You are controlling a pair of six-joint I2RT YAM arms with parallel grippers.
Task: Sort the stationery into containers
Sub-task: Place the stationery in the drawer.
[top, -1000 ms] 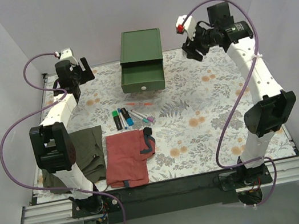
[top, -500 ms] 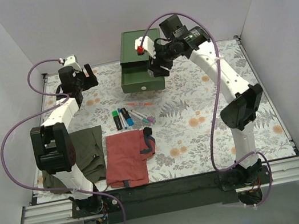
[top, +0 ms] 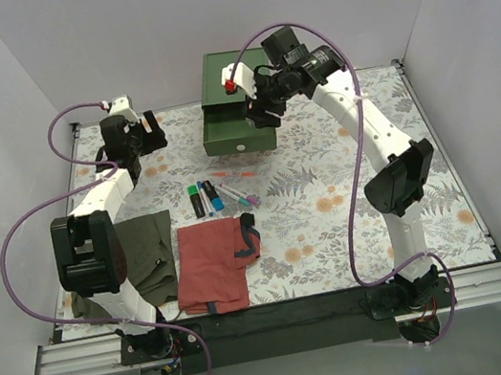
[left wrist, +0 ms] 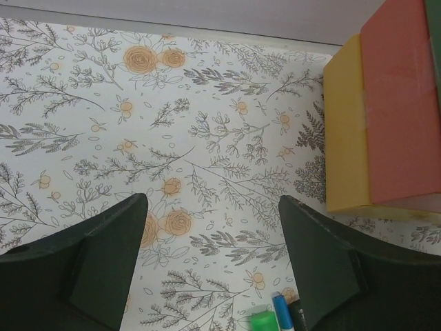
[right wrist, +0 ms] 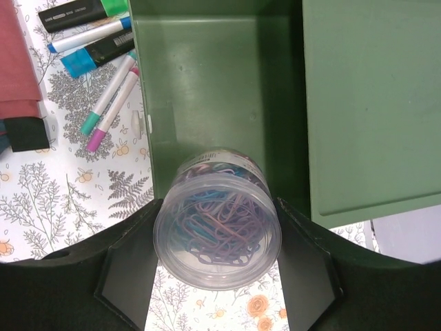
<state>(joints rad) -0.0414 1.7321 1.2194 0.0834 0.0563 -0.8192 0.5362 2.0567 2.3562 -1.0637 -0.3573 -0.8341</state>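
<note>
My right gripper (right wrist: 217, 238) is shut on a small round clear tub of purple and blue paper clips (right wrist: 217, 219). It holds the tub above the open green drawer (right wrist: 213, 89) of the green chest (top: 233, 79); in the top view this gripper (top: 263, 112) is over the drawer (top: 239, 133). Thick markers (top: 204, 198) and thin pens (top: 236, 190) lie on the table in front of the chest. My left gripper (left wrist: 212, 201) is open and empty above the floral cloth at the far left (top: 149, 128). Its view shows yellow (left wrist: 346, 131) and red-orange (left wrist: 400, 103) drawer sides.
A red folded cloth (top: 214, 264) and an olive one (top: 148, 249) lie at the near left. The drawer's white knob (right wrist: 142, 124) faces the pens. White walls close in the table at the back and sides.
My right arm has swung from the back right corner leftward to above the open drawer. The left arm has barely moved.
</note>
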